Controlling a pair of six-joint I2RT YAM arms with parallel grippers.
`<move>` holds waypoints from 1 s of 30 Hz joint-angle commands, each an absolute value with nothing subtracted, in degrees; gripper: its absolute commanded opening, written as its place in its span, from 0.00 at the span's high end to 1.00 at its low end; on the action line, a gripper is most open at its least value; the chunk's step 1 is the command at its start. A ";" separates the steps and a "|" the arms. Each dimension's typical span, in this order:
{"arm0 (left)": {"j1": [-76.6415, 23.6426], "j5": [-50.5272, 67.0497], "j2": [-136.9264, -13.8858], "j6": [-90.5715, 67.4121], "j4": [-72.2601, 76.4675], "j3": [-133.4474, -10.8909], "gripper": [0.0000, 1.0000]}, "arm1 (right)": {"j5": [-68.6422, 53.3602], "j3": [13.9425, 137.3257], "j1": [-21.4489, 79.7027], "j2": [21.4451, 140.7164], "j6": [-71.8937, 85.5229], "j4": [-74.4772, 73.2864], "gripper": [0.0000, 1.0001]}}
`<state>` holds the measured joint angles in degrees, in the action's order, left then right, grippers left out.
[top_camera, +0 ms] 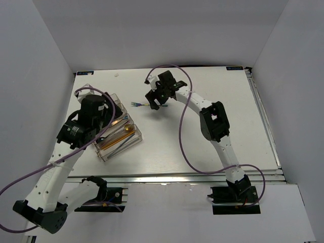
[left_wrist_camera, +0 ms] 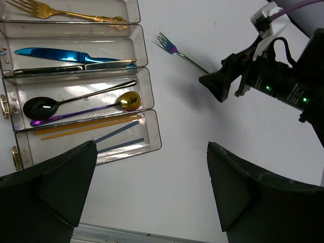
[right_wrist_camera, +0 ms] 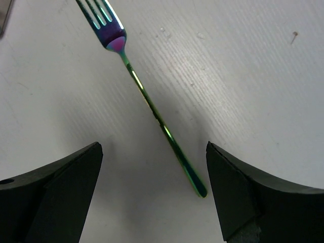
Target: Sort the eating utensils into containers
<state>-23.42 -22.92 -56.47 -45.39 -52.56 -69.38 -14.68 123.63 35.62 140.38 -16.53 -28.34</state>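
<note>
An iridescent fork (right_wrist_camera: 152, 104) lies flat on the white table, its handle end between the open fingers of my right gripper (right_wrist_camera: 154, 190), which hovers just above it without touching. The fork also shows in the top view (top_camera: 137, 105) and the left wrist view (left_wrist_camera: 179, 50). The clear organiser tray (left_wrist_camera: 147, 61) holds a gold fork (left_wrist_camera: 66, 14), a blue knife (left_wrist_camera: 61, 52), a black spoon (left_wrist_camera: 40, 106), a gold spoon (left_wrist_camera: 130, 99) and thin sticks (left_wrist_camera: 86, 127). My left gripper (left_wrist_camera: 152, 192) is open and empty, high above the tray.
The right gripper (top_camera: 156, 98) sits mid-table right of the tray (top_camera: 132, 143). The left arm (top_camera: 83, 121) hangs over the tray. White walls enclose the table on three sides. A purple cable (top_camera: 185, 131) loops along the right arm.
</note>
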 commanded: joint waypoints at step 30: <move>-23.47 -8.96 -50.71 -41.66 -56.07 -64.52 0.02 | -14.42 114.81 38.23 142.58 -14.27 -32.65 1.00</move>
